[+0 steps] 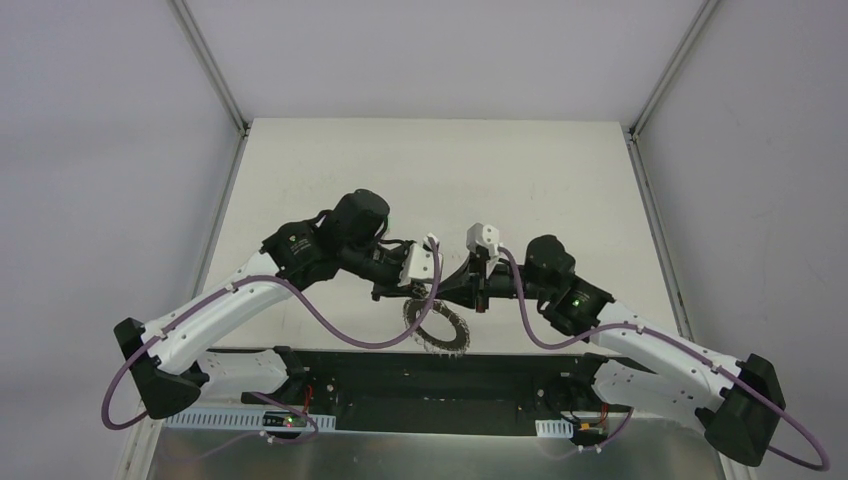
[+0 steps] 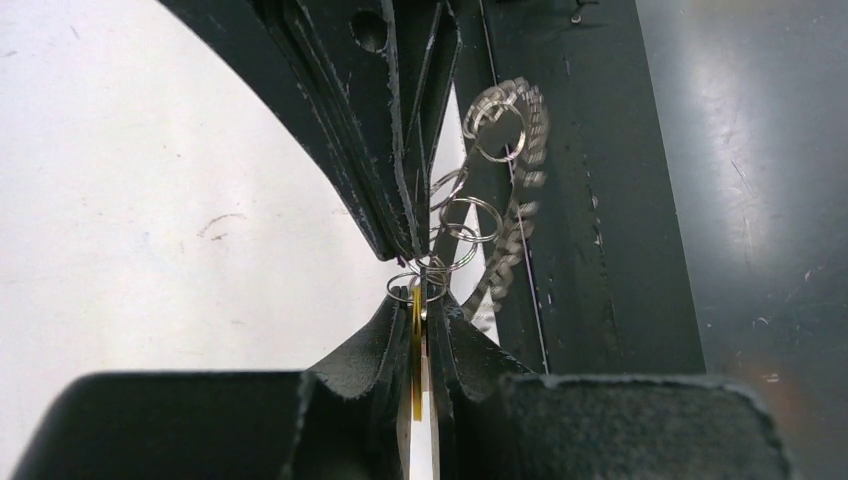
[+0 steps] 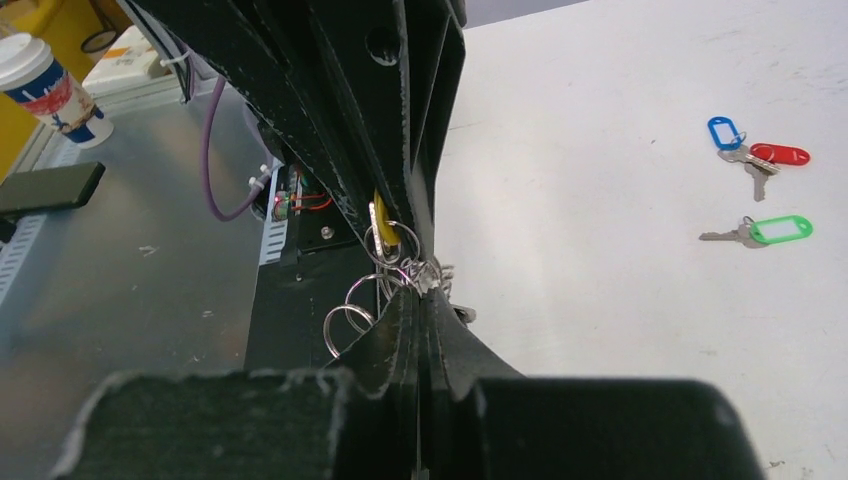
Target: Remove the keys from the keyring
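Keyring [image 1: 437, 328] hangs, left hand [image 2: 418, 312] pinching yellow key [image 2: 416, 352], right hand [image 3: 424, 296] pinching its loops [image 3: 398, 262].

far table [image 1: 430, 170] open, loose keys [image 3: 765, 232] off to the side

Robotics lab test cell: white tabletop [image 1: 430, 170] boxed in by plain grey panels [image 1: 90, 150] and aluminium posts [image 1: 212, 65], with purple cabling [image 1: 330, 320], an exposed circuit board [image 1: 290, 420] and a paper cup [image 3: 42, 82] alongside.
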Controlling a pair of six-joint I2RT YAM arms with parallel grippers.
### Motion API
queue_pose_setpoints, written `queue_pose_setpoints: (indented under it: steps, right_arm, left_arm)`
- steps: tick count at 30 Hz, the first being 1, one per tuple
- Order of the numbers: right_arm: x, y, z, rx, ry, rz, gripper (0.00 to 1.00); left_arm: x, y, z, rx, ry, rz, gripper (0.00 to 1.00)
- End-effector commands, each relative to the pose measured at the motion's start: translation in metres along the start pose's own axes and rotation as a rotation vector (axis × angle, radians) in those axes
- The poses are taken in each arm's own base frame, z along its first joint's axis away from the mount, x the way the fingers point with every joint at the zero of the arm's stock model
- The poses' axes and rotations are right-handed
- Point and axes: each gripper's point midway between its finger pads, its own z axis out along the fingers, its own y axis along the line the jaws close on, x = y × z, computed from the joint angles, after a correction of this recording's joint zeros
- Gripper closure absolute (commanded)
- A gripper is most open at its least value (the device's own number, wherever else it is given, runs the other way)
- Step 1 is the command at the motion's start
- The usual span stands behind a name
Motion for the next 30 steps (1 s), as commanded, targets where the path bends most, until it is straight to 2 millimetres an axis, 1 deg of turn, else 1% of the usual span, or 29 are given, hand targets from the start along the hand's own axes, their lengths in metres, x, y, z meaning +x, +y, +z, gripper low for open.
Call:
queue_pose_setpoints:
  steps: [1, 6, 8, 11, 18, 23, 30]
  right_arm:
    - [-0.036, 0.002, -0.01, 0.058, -0.13, 0.011, 1.0]
    - [-0.042, -0.001, -0.015, 0.102, -0.184, 0.043, 1.0]
    - [-0.046, -0.007, -0.017, 0.138, -0.224, 0.055, 1.0]
    - [-0.052, -0.017, -0.02, 0.207, -0.271, 0.126, 1.0]
    - [-0.062, -0.022, -0.029, 0.267, -0.332, 0.186, 1.0]
    - [-0.06, -0.026, -0.033, 0.299, -0.339, 0.206, 1.0]
    - [-0.042, -0.021, -0.023, 0.259, -0.267, 0.219, 1.0]
  left_arm:
    - [-0.014, 0.005, -0.004, -0.03, -0.061, 0.064, 1.0]
    - [-0.012, 0.004, -0.001, -0.024, -0.057, 0.057, 1.0]
    - [-0.012, 0.004, -0.001, -0.021, -0.059, 0.057, 1.0]
    - [-0.01, 0.004, 0.0, -0.025, -0.056, 0.055, 1.0]
    - [-0.006, 0.008, 0.002, -0.039, -0.035, 0.045, 1.0]
    - [0.0, 0.014, 0.004, -0.065, -0.006, 0.028, 1.0]
    - [-0.001, 0.016, 0.003, -0.076, -0.006, 0.03, 1.0]
